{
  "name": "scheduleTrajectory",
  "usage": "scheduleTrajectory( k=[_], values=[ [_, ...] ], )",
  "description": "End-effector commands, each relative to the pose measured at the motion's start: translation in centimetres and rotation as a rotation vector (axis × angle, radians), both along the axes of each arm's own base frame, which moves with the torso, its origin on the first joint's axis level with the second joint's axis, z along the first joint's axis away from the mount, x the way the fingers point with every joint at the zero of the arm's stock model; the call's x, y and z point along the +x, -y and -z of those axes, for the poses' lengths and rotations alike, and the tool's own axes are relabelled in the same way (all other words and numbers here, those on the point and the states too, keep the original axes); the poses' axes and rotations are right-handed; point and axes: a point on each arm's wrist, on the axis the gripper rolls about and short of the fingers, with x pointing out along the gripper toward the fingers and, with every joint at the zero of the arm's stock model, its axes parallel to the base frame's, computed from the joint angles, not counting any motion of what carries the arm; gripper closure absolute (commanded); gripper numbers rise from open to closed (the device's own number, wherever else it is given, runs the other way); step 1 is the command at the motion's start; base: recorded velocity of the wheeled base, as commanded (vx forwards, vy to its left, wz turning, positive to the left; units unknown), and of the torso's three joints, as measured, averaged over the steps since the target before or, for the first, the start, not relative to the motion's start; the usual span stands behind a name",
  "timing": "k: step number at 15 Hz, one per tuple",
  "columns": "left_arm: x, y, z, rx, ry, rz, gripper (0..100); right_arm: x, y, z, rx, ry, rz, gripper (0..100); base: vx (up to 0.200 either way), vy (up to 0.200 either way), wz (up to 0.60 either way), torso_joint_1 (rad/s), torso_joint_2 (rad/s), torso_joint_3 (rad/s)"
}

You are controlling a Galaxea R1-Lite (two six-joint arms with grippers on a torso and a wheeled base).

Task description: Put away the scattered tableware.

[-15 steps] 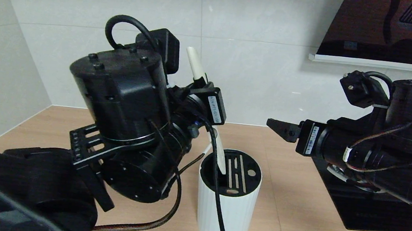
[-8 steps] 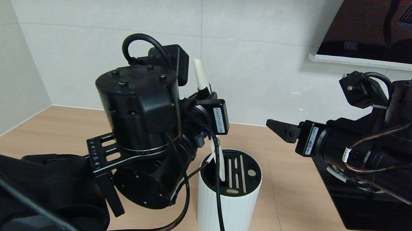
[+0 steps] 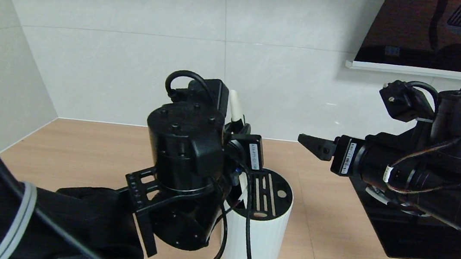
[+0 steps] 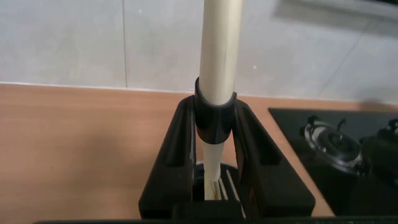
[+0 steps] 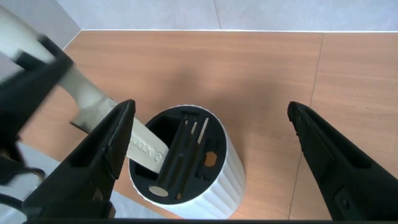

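Left gripper [image 4: 214, 121]: my fingers are clamped on the white utensil [image 4: 219, 50] — handle upright.
Utensil tip: inside the white holder [image 3: 260, 233], in its left compartment.
Right gripper [image 3: 310, 143]: my jaws are spread wide, holding nothing — right of the holder, above the countertop [image 3: 81, 147].

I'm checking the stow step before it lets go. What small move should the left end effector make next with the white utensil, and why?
Probably lower the left end effector straight down a bit. It clamps the white utensil, and the blade tip is inside the open compartment of the white holder, with part of the blade above the rim. Releasing now could tip it.
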Motion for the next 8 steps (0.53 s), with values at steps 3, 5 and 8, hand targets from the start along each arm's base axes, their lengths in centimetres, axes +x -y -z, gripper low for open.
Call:
scheduleTrajectory(
  k=[3, 5, 8],
  values=[
    [0.0, 0.5, 1.1, 0.025, -0.021, 0.01, 100, 0.0, 0.0, 0.0, 0.0, 0.0, -0.001, 0, 0.0, 0.0, 0.0, 0.0, 0.0, 0.0],
    [-0.3, 0.8, 1.9, 0.047, -0.037, 0.024, 100, 0.0, 0.0, 0.0, 0.0, 0.0, -0.001, 0, 0.0, 0.0, 0.0, 0.0, 0.0, 0.0],
    [-0.4, 1.4, 3.0, 0.066, -0.051, 0.031, 100, 0.0, 0.0, 0.1, -0.001, -0.001, -0.001, 0, 0.0, 0.0, 0.0, 0.0, 0.0, 0.0]
  ],
)
